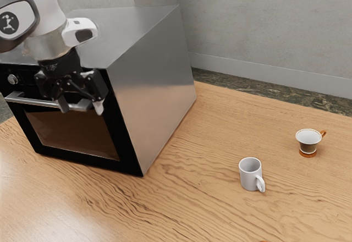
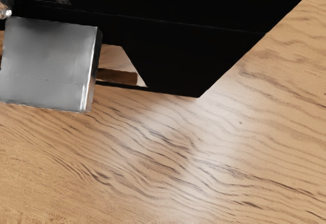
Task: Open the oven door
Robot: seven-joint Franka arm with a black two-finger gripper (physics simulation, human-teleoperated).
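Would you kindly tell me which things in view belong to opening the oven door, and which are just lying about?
Part of the job:
- oven
- oven door
- bar handle
- gripper, open, at the handle

Just lying about:
- white mug
- dark cup with an orange handle
- orange sliver, too small to identify

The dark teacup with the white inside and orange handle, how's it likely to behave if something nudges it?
The dark, white-lined teacup would probably tip fairly easily, since its rim flares wider than its orange foot. It looks like rigid, glossy ceramic, so it may chip if it falls. Once over, its orange handle would likely stop a full roll.
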